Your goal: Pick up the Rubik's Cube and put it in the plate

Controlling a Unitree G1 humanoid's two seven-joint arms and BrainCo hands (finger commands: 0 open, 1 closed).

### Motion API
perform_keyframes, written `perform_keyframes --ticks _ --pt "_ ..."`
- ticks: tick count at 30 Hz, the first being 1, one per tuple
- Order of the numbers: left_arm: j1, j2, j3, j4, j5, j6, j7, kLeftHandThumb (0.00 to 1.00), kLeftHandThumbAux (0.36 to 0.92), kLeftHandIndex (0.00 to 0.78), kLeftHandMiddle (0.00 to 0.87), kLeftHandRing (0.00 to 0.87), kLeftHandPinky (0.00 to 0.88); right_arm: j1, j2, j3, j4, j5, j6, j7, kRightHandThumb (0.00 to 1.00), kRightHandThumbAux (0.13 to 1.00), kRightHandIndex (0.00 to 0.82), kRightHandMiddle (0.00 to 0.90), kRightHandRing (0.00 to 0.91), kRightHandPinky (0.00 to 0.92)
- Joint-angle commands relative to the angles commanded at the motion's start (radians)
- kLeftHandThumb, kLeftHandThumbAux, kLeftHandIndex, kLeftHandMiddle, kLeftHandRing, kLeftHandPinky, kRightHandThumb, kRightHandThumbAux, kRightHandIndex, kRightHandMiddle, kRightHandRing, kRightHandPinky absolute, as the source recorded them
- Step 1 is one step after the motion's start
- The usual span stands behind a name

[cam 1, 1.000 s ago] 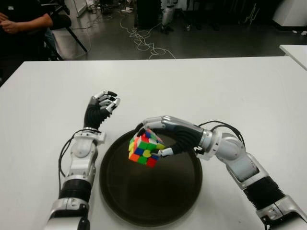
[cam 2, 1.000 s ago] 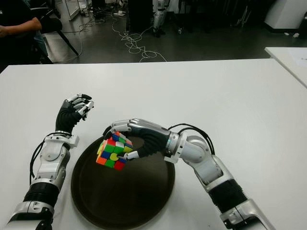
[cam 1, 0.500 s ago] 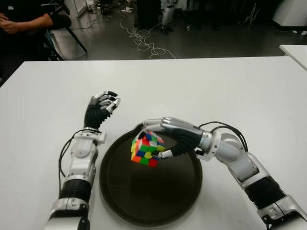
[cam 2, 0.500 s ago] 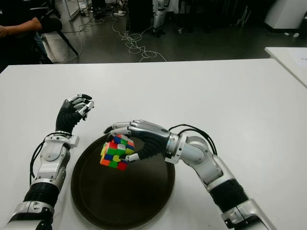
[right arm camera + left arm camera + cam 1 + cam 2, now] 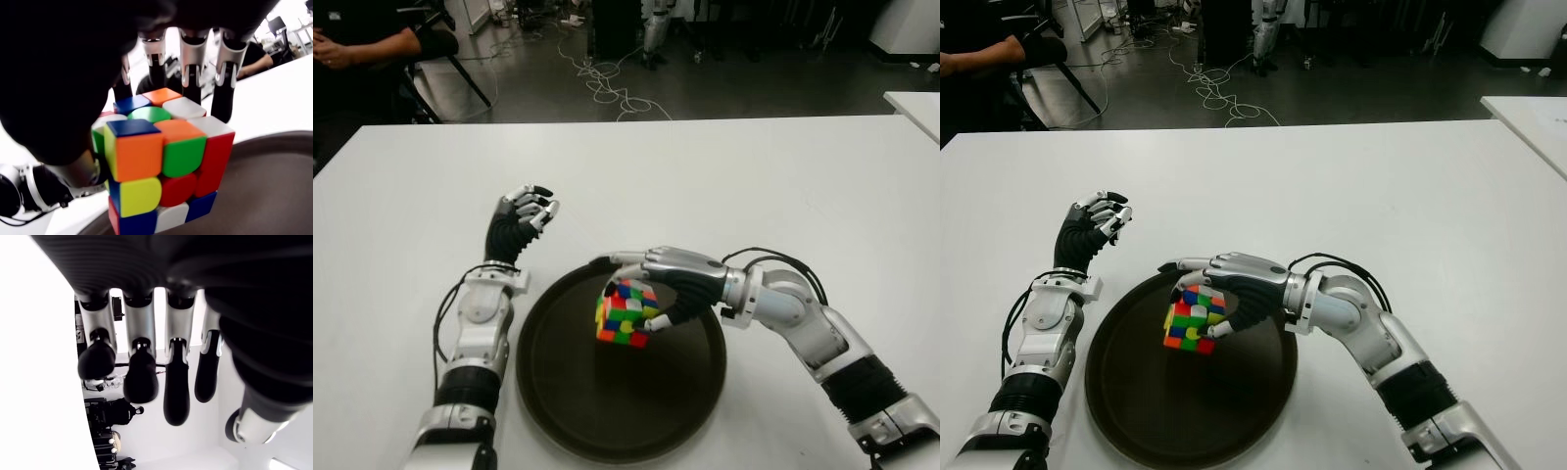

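The multicoloured Rubik's Cube (image 5: pixel 626 313) is down inside the round dark plate (image 5: pixel 548 401), low over its floor; I cannot tell whether it touches. My right hand (image 5: pixel 646 291) is shut on the cube, with the fingers (image 5: pixel 612 262) arched over its top and the thumb against its right side. The right wrist view shows the cube (image 5: pixel 161 161) close up, the fingers (image 5: pixel 193 58) behind it and the brown plate (image 5: pixel 274 196) beneath. My left hand (image 5: pixel 524 220) shows beside the plate's left rim, fingers curled on nothing.
The plate sits near the front of a white table (image 5: pixel 754 176). A person sits at the back left (image 5: pixel 362 44). Cables (image 5: pixel 602 83) lie on the floor beyond the table. The corner of a second white table (image 5: pixel 915 103) shows at the right.
My right hand has carried the cube down and to the right, from above the plate's left part to low over its middle. The left hand has stayed still.
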Motion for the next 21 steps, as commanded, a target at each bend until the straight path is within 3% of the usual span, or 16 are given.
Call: perform_keyframes --ticks 6,21 --pt "0.0 0.0 -0.001 -0.001 0.002 -0.001 0.002 0.845 0.661 0.418 0.584 0.74 0.772 -0.002 -0.006 0.004 -0.018 0.001 0.04 0.033 0.009 0.648 0.0 0.0 0.0 0.001" --pt "0.002 0.003 -0.002 -0.003 0.0 0.0 -0.009 0.844 0.662 0.417 0.582 0.735 0.768 -0.01 -0.016 0.011 -0.041 -0.013 0.083 0.058 0.0 0.613 0.0 0.0 0.0 0.0"
